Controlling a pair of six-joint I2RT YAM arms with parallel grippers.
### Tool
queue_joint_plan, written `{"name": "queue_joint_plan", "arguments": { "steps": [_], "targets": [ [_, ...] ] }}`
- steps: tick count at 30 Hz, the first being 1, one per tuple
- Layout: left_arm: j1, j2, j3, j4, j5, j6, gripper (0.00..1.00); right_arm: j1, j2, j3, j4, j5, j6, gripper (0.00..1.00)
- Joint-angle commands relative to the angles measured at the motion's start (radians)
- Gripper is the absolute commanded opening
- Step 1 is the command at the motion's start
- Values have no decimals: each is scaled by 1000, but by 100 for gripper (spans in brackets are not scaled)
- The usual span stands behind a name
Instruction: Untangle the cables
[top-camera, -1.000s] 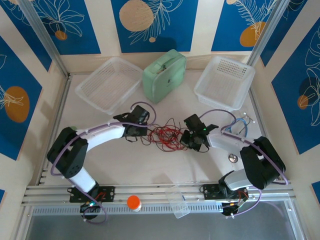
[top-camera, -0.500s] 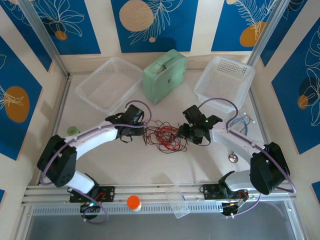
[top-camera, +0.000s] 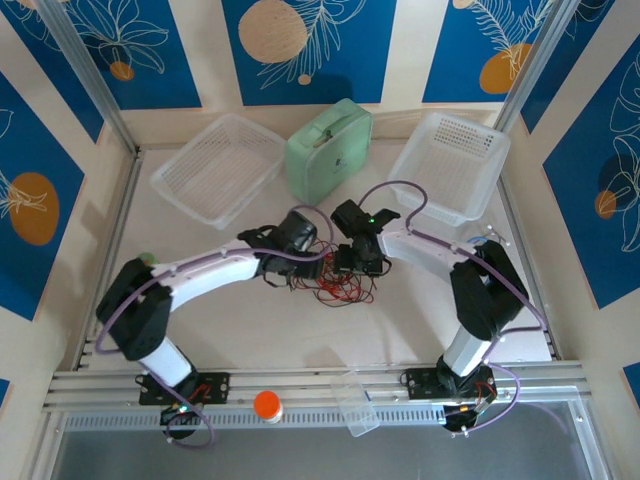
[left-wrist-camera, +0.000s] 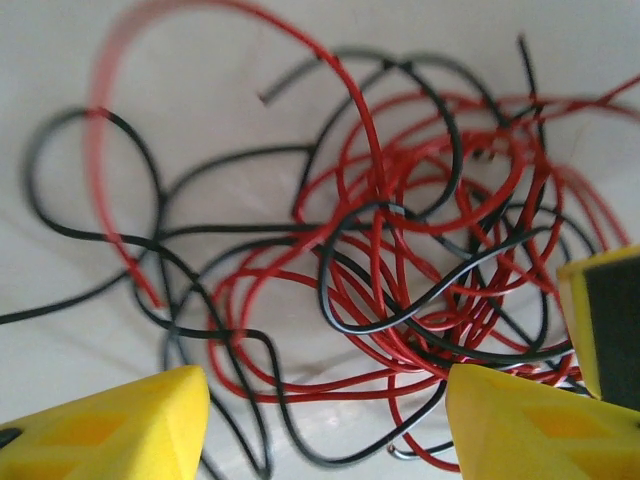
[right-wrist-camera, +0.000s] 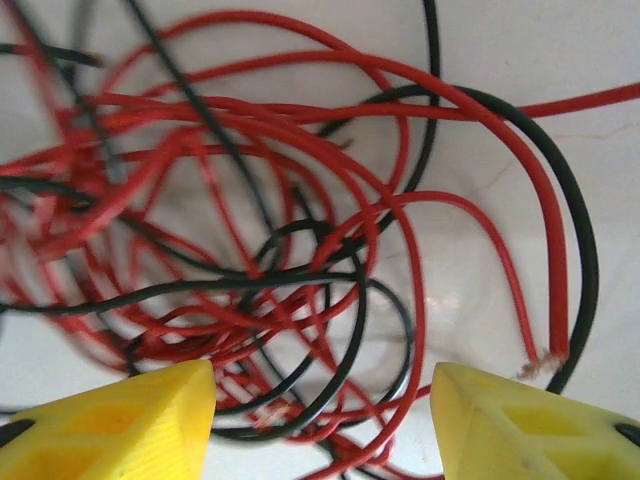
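The cables (top-camera: 338, 288) are a tangle of thin red and black wires on the white table, just in front of both grippers. My left gripper (top-camera: 303, 264) is at the tangle's left edge and my right gripper (top-camera: 352, 264) at its top, the two close together. In the left wrist view the cables (left-wrist-camera: 400, 250) lie under and beyond my open left gripper (left-wrist-camera: 325, 430), loose strands running between its yellow fingertips (left-wrist-camera: 110, 430). In the right wrist view my right gripper (right-wrist-camera: 320, 425) is open over the cables (right-wrist-camera: 280, 230), gripping none. A finger of the right gripper (left-wrist-camera: 605, 320) shows at the left wrist view's right edge.
Two clear baskets (top-camera: 215, 170) (top-camera: 450, 160) and a mint-green case (top-camera: 328, 150) stand along the back. An orange-capped thing (top-camera: 267, 405) and a clear cup (top-camera: 355, 400) sit on the front rail. There is bare table in front of the tangle.
Both grippers have gone from shut to open. Both arms have swung inward, the right one also back, meeting over the tangle, which is spread about as wide as before.
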Motion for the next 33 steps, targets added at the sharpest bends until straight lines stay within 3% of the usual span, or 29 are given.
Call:
{"name": "queue_joint_plan", "arguments": {
  "steps": [1, 7, 14, 18, 23, 28, 31, 33],
  "targets": [
    [-26, 88, 16, 41, 33, -54, 64, 8, 24, -34, -14, 36, 17, 59],
    [-40, 182, 35, 63, 3, -77, 58, 5, 50, -128, 53, 32, 60, 50],
    [-24, 125, -6, -13, -197, -75, 27, -38, -29, -202, 70, 73, 89, 10],
    [19, 62, -60, -27, -237, -76, 24, -76, -123, -254, 101, 47, 111, 0],
    [71, -15, -107, -58, -282, -62, 24, -137, -264, -350, 176, -56, 158, 0],
    [95, -85, -119, -91, -320, -43, 26, -177, -359, -371, 154, -83, 157, 3],
    [95, -125, -109, -112, -326, -32, 30, -178, -388, -339, 110, -94, 131, 9],
    [94, -151, -101, -106, -293, -15, 36, -169, -401, -312, 91, -112, 112, 20]
  ]
}}
